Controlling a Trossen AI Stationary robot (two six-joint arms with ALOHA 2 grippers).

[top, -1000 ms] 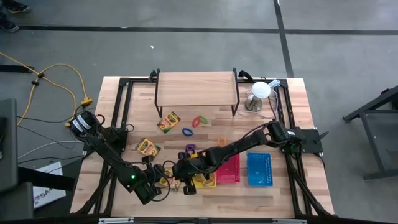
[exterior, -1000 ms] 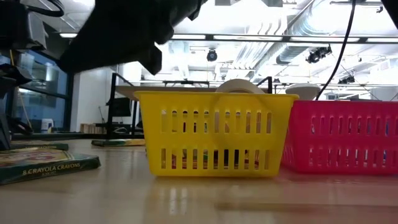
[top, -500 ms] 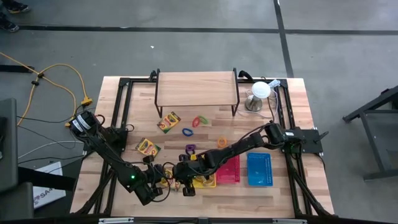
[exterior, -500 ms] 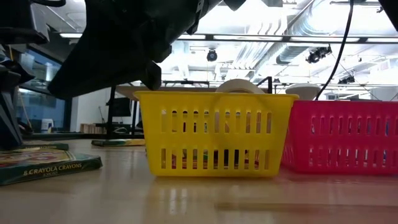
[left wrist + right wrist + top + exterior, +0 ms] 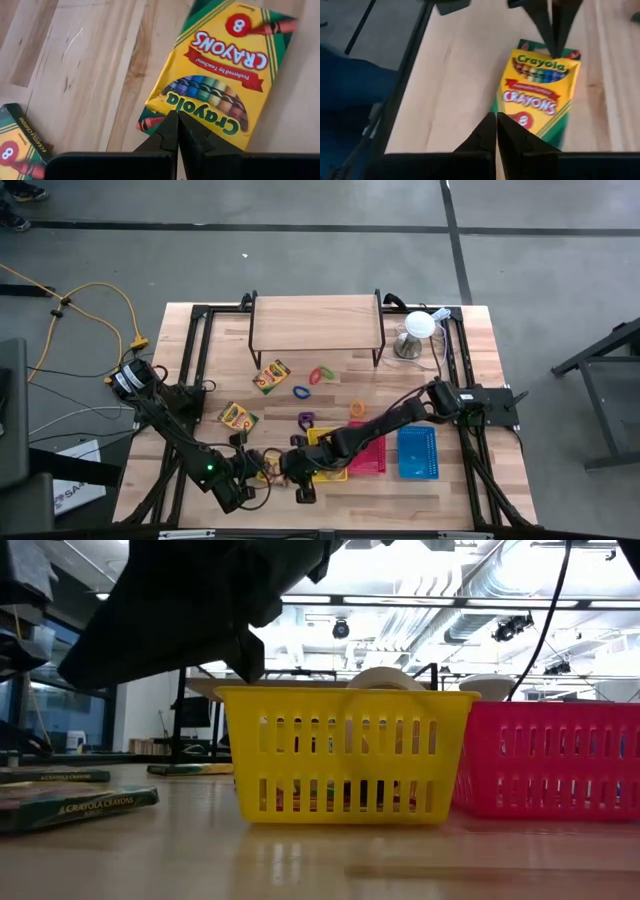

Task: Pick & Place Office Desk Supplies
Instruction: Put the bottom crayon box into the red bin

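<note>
Both hands are pinched shut and empty. The left hand (image 5: 177, 131) and right hand (image 5: 496, 131) meet over one crayon box (image 5: 222, 70) lying flat on the bench (image 5: 440, 370), just beside the yellow basket (image 5: 328, 463). Looks early to me: another box (image 5: 237, 416), a third one (image 5: 271, 376) and the loops (image 5: 320, 374) are all loose on the wood.
</note>
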